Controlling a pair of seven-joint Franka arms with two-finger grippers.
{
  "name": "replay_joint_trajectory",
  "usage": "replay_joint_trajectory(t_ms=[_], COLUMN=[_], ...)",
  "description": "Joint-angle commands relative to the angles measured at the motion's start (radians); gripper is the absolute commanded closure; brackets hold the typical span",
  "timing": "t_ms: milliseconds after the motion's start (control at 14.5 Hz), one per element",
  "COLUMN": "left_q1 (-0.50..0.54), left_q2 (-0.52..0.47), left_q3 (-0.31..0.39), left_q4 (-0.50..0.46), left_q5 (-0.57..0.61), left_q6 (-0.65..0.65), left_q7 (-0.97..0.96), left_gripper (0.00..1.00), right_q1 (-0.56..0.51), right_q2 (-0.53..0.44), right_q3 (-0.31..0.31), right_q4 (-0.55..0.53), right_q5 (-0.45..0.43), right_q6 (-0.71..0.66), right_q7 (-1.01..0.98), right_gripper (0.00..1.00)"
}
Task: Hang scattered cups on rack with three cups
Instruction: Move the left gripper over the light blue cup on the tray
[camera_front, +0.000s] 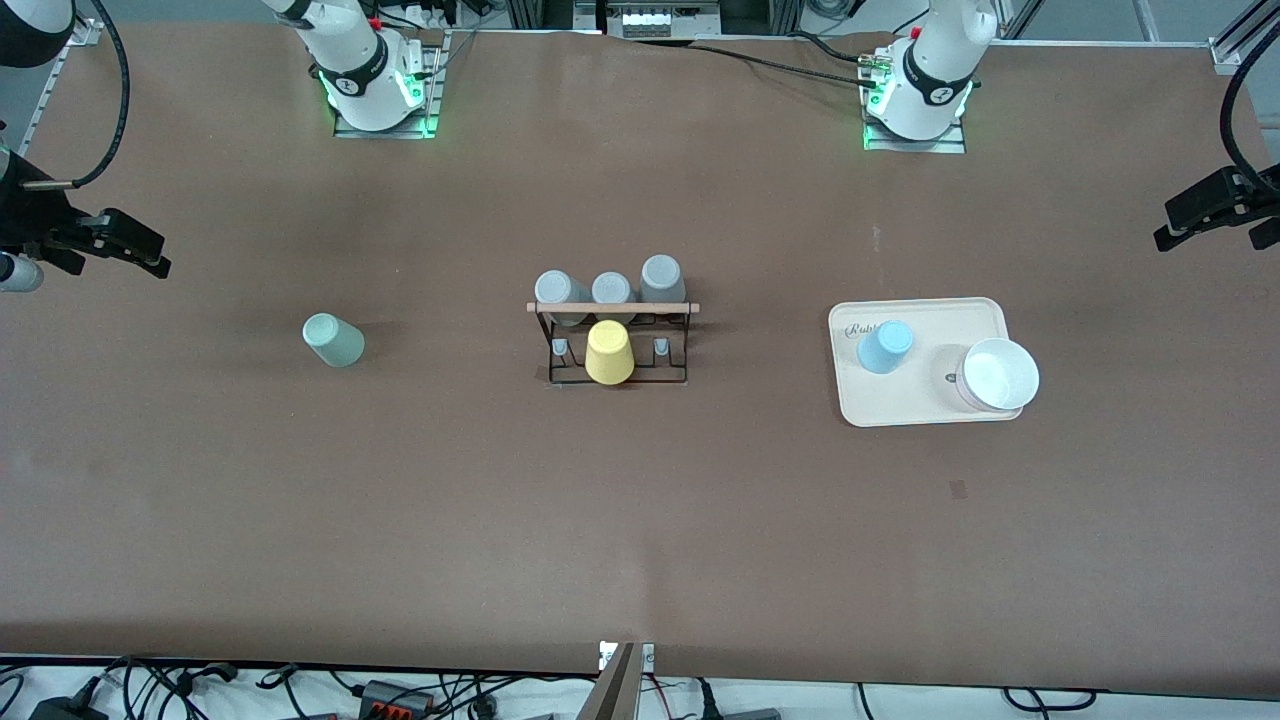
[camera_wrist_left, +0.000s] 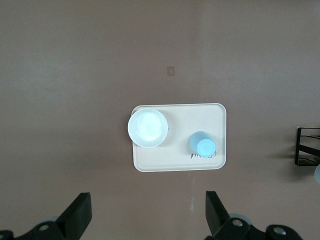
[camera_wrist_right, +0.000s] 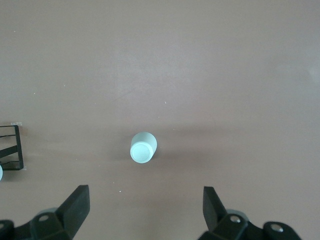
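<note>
The light blue cup (camera_front: 885, 346) stands on a cream tray (camera_front: 940, 325) toward the left arm's end; it also shows in the left wrist view (camera_wrist_left: 202, 144). The mint green cup (camera_front: 334, 340) stands alone on the table toward the right arm's end; it also shows in the right wrist view (camera_wrist_right: 142, 147). The black rack (camera_front: 612, 308) with a wooden rod stands mid-table, holding three grey cups (camera_front: 612, 288) and a yellow cup (camera_front: 609, 352). My left gripper (camera_wrist_left: 147, 197) is open and empty, high over the table beside the tray. My right gripper (camera_wrist_right: 145, 191) is open and empty, high over the table by the mint cup.
A white bowl (camera_front: 1000, 374) sits on the tray beside the blue cup, also in the left wrist view (camera_wrist_left: 147, 128). The rack's edge shows in the left wrist view (camera_wrist_left: 307, 145) and the right wrist view (camera_wrist_right: 12, 147). Brown table surface surrounds everything.
</note>
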Motion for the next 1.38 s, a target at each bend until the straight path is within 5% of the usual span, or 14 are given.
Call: replay_joint_trajectory(t_ms=[0,415,760,1036,1313], left_q1=[-0.004,-0.013,-0.044,-0.07,-0.068], left_q2=[-0.007,0.01,0.127,0.202,0.208], left_q3=[-0.001,-0.001,-0.03,-0.073,-0.142], left_q4=[0.002,0.0,-0.018,-0.119,-0.347], left_q5=[0.02,0.02,0.008,0.016,0.007], left_q6=[-0.012,-0.013,-0.056,0.005,0.255], left_q7=[0.014,-0.003,-0.078,-0.133,-0.276], left_gripper=[0.0,0.0,0.0,0.0,0.0], right_q1=[-0.005,-0.005,-0.005,-0.003,-0.003], right_q2=[-0.016,-0.015,-0.015,-0.01,-0.01], right_q3=[0.008,0.008,0.008,0.008,0.008], right_q4=[0.001,0.003,0.003,0.001,0.003], right_q5=[-0.008,-0.008,-0.011,-0.011,-0.011], right_q6=[-0.017,-0.015,-0.017,-0.014,-0.012], right_q7=[-0.016,-0.013,-0.013,-0.012,-0.009], right_gripper=[0.0,0.0,0.0,0.0,0.0])
